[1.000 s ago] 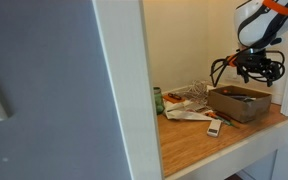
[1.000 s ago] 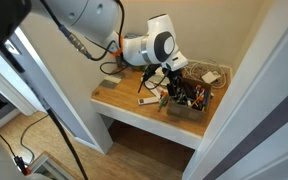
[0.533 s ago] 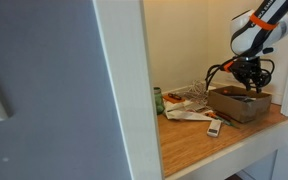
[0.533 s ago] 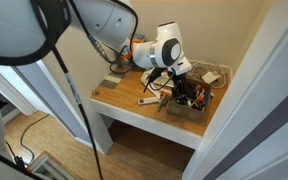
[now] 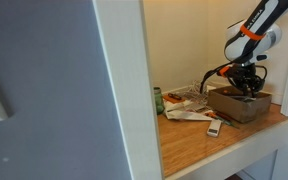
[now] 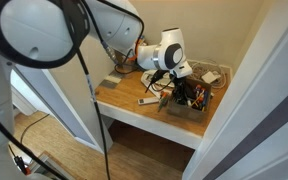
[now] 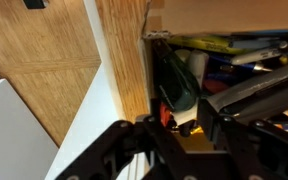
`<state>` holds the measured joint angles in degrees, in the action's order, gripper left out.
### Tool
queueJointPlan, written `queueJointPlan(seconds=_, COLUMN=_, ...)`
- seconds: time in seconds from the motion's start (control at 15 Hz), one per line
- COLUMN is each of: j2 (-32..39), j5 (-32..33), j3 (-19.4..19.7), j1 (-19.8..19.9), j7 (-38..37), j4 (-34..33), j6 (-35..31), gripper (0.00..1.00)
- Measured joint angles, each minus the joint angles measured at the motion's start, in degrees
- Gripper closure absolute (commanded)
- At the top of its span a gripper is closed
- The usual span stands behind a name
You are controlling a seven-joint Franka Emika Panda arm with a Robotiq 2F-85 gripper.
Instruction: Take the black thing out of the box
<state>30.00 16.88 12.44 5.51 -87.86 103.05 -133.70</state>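
Brown box (image 5: 239, 104): arm bent down over it, pincer (image 7: 172, 128) partly open.

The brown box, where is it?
In an exterior view, the box sits on the right of the wooden counter, under the tool, behind the white remote.

The box (image 5: 240, 108) is crammed with clutter (image 7: 234, 55) — little free room; open tabletop (image 5: 194, 135) beside it.
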Motion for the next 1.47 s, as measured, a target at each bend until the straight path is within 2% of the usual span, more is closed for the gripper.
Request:
queueJointPlan(seconds=0.07, j2=0.51, j5=-0.33, j3=0.04, j1=-0.02, j7=0.0, j4=-0.46, j6=0.0, gripper=0.77)
queueJointPlan(seconds=0.6, j2=3.66, j5=-1.01, j3=0.76, j1=-0.73, j7=-0.07, j4=-3.29, j6=0.0, gripper=0.64)
queueJointPlan(seconds=0.93, j2=5.0, j5=-1.01, j3=1.21, j1=-0.87, j7=-0.07, j4=-3.82, j6=0.0, gripper=0.66)
queueJointPlan(seconds=1.0, j2=5.27, j5=-1.01, j3=1.31, j1=-0.9, j7=-0.07, j4=-3.95, j6=0.0, gripper=0.69)
queueJointPlan(seconds=1.13, j2=5.74, j5=-1.01, j3=1.47, j1=-1.0, j7=-0.07, j4=-4.35, j6=0.0, gripper=0.93)
queueJointPlan(seconds=1.33, j2=5.88, j5=-1.01, j3=1.67, j1=-1.26, j7=-0.07, j4=-4.59, j6=-0.01, gripper=1.0)
queueJointPlan(seconds=1.47, j2=5.75, j5=-1.01, j3=1.88, j1=-1.47, j7=-0.07, j4=-4.7, j6=0.0, gripper=0.97)
